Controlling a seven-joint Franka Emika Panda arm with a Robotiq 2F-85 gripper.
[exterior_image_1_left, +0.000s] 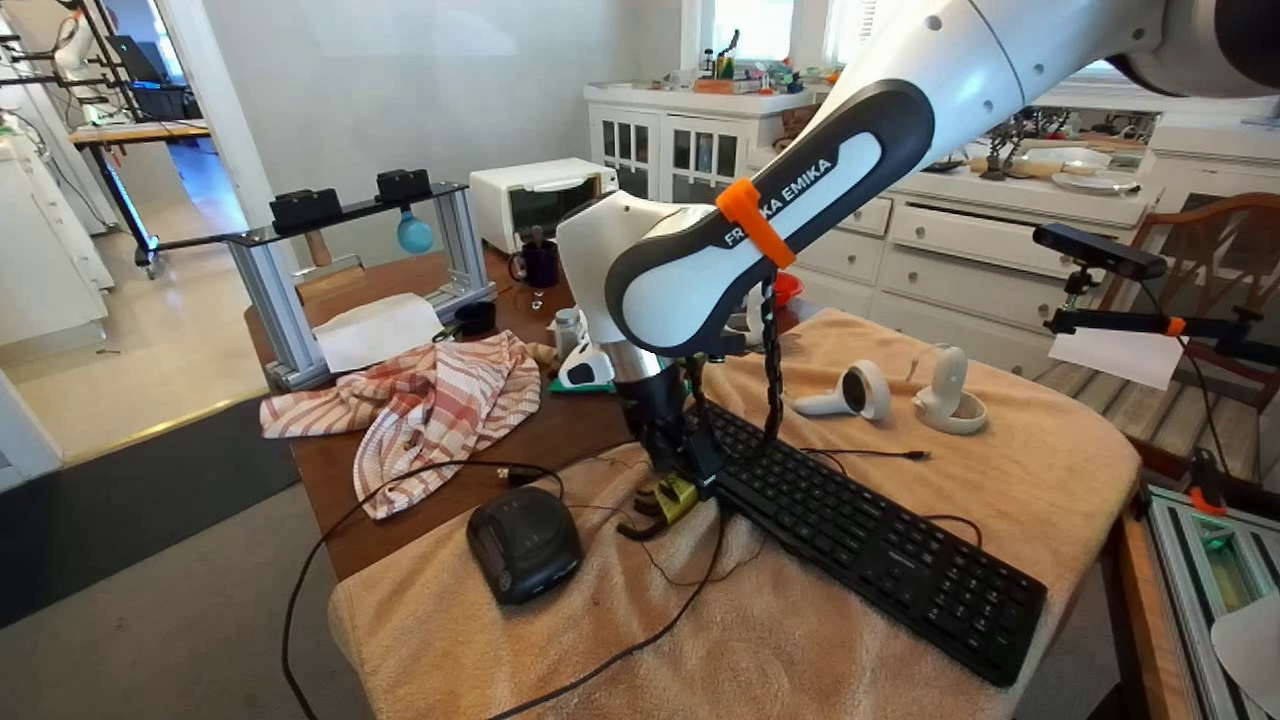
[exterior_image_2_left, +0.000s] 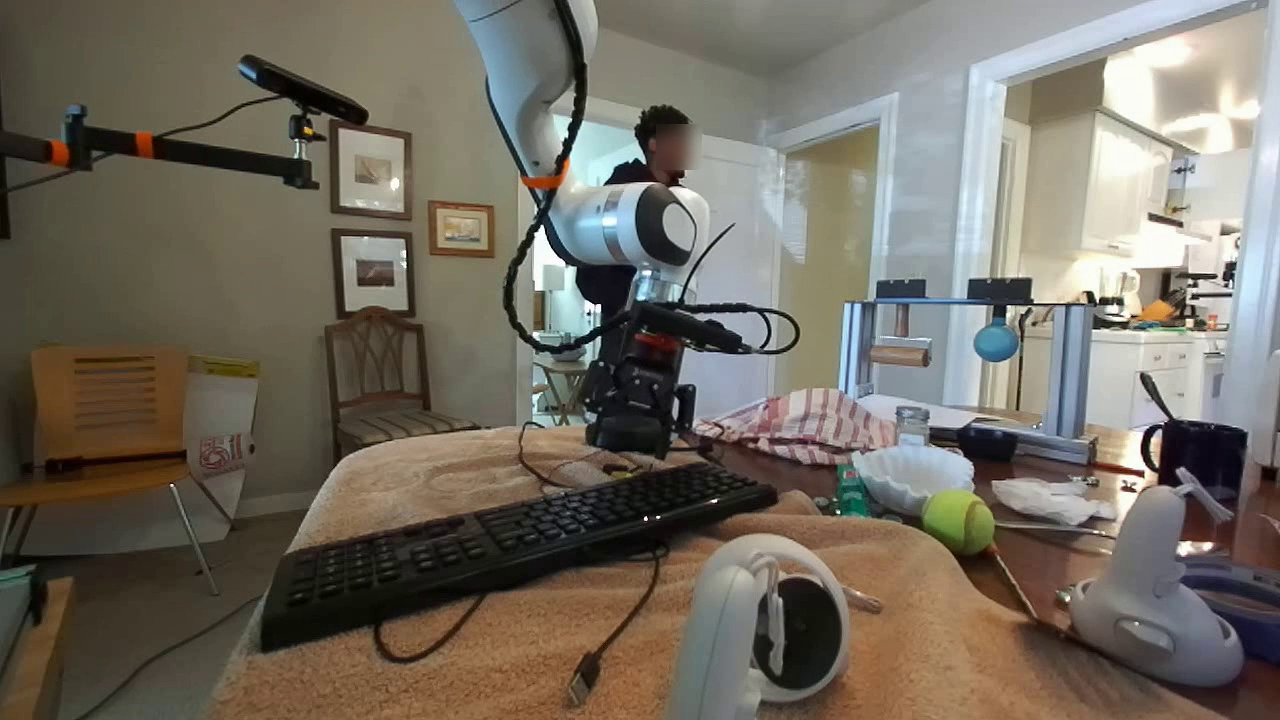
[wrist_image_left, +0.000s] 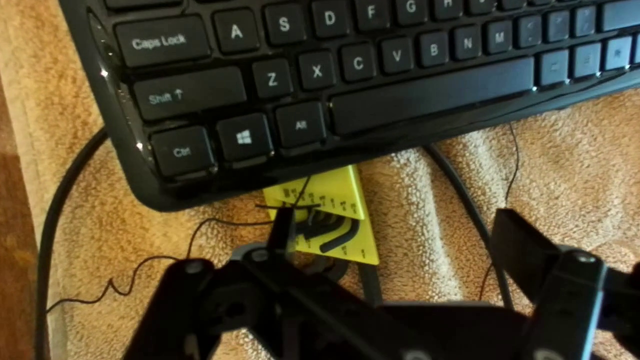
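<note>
Gripper (wrist_image_left: 399, 227) nearest the lens, spread wide; hex-key holder (wrist_image_left: 335, 195) between the fingertips

Wrist view: jaws noted well apart, one fingertip set at nine o'clock, its mate at three, tan towel (wrist_image_left: 415, 240) seen through the gap. Yellow hex-key holder, black bent keys slotted in it, is found nearer the nine o'clock fingertip and partly covered by it in the view; whether contact is made cannot be told. Holder is bordered at twelve o'clock by a black keyboard (wrist_image_left: 320, 100), laid across the top. Dark cable (wrist_image_left: 471, 207) is led out from the keyboard's edge toward five o'clock; thin wire (wrist_image_left: 162, 257) is strung toward eight.

In an exterior view, clock centred on the gripper: keyboard is stretched toward four o'clock; black mouse-like device (exterior_image_1_left: 525, 548) is placed at eight on the towel; red-striped cloth (exterior_image_1_left: 450, 390) is bunched at ten on bare wood; white controller (exterior_image_1_left: 875, 390) is rested at two, a second controller (exterior_image_1_left: 940, 405) just beyond it. In an exterior view, same centre: tennis ball (exterior_image_2_left: 958, 522) is seen between three and four o'clock, beside a white fluted bowl (exterior_image_2_left: 915, 478); a person (exterior_image_2_left: 632, 174) is half screened by the arm (exterior_image_2_left: 620, 230) at twelve.
</note>
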